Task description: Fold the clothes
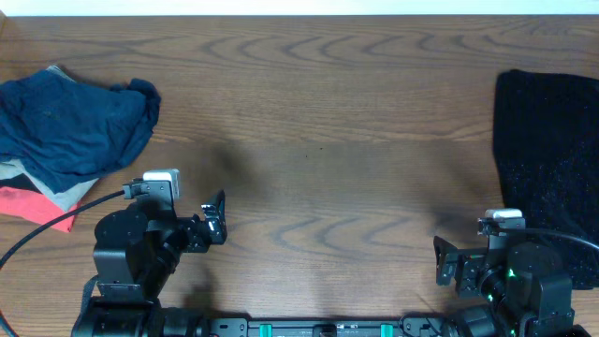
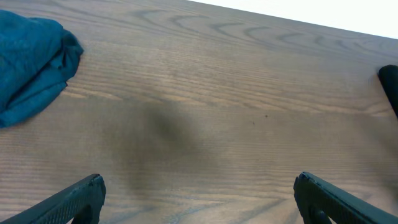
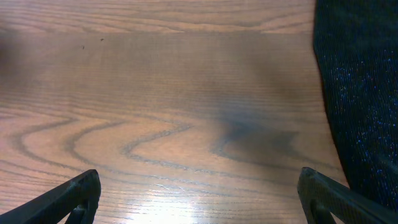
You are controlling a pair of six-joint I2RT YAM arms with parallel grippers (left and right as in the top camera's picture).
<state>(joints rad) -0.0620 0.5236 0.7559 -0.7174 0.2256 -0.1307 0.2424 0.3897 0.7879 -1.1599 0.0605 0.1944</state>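
I take the blue garment [image 1: 80,122] as my mark. It lies crumpled at the far left of the worktop [image 1: 328,103], close to the far edge. A grey piece [image 1: 42,187] pokes out from under its near side. A red piece [image 1: 28,208] shows nearer me again, running off the left edge of the overhead view. A black cable [image 1: 51,223] from the left arm passes by the red piece's near corner; I cannot tell whether it touches.

My left claw [image 1: 216,219] hangs right of the blue garment and nearer me, well apart from it. Its fingers [image 2: 68,202] are spread wide with nothing between them.

My right claw [image 1: 443,264] sits far across from the blue garment, at the near right. Its fingers [image 3: 62,199] are likewise wide apart and empty.

A black cloth [image 1: 547,159] with a speckled weave lies flat on the side opposite the blue garment and reaches the right edge of the view. Its near end lies beside the right arm, to the right of that claw.

From the blue garment's right hem to the black cloth's left border runs a broad stretch of bare wood. It is as deep as the worktop, from its far edge to the two arm bases.
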